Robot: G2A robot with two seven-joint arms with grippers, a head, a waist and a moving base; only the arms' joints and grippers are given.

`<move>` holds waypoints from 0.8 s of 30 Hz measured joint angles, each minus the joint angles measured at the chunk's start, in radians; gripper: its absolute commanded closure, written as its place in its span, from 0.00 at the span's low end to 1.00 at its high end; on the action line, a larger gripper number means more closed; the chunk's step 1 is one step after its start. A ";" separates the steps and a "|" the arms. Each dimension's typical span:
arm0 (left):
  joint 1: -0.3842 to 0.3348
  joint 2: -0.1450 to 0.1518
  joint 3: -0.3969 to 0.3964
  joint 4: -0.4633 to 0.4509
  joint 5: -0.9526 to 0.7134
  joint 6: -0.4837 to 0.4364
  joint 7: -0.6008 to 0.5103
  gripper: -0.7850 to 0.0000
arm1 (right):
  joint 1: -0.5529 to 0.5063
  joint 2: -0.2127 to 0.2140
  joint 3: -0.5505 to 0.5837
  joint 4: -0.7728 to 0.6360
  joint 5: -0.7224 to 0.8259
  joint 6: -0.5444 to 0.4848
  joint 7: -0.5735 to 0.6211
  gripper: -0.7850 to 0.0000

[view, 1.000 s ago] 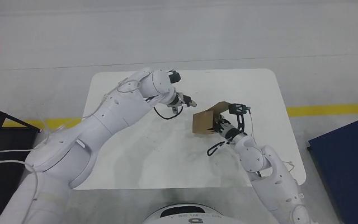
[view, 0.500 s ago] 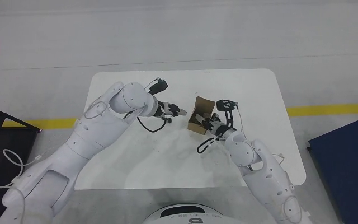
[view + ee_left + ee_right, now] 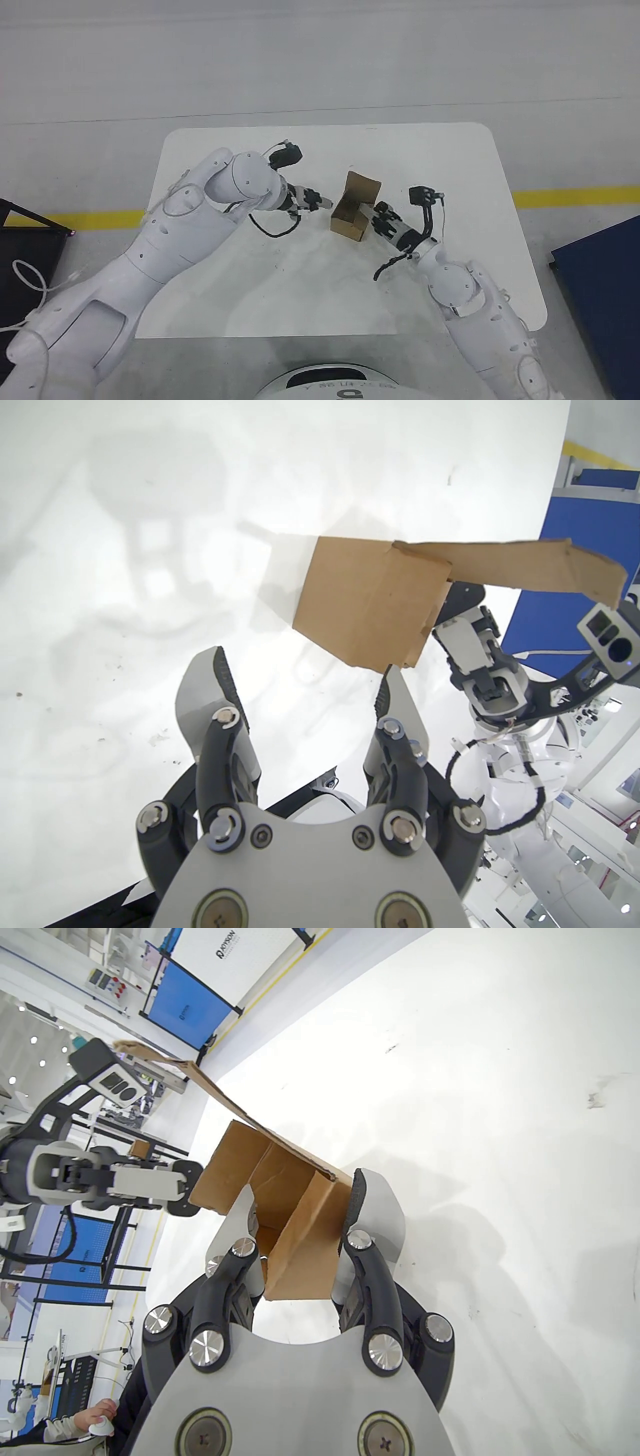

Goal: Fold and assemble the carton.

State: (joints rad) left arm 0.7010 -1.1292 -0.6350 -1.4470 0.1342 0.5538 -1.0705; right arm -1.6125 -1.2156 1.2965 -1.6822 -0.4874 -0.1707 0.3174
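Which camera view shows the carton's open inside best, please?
The right wrist view: it looks into the carton at the right gripper's fingers. The left wrist view shows its outer wall and a raised flap; the top view shows it from above.

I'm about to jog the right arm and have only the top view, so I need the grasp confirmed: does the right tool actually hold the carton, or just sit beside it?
Observer: It doesn't hold it. The right tool is part open around a folded panel of the carton, one finger on each side.
Operator: Is the left tool gripping anything?
Observer: No. The left tool is open with nothing between its fingers; one fingertip is close to a corner of the carton.
Operator: Is the lid flap folded in?
Observer: No. The long flap sticks straight out from one edge of the carton.
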 measured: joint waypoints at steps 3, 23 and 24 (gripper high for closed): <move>-0.036 -0.025 0.031 0.054 -0.012 -0.004 0.006 0.31 | -0.008 0.002 0.015 0.014 0.042 -0.051 -0.007 0.42; -0.193 -0.185 0.230 0.299 0.002 0.032 -0.045 1.00 | 0.082 -0.001 -0.044 0.127 0.075 -0.130 0.059 0.40; -0.199 -0.189 0.235 0.305 0.007 0.038 -0.051 1.00 | 0.082 -0.001 -0.043 0.130 0.077 -0.137 0.059 0.40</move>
State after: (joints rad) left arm 0.5015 -1.3185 -0.4003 -1.1422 0.1412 0.5922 -1.1220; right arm -1.5302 -1.2166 1.2536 -1.5520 -0.4105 -0.3080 0.3759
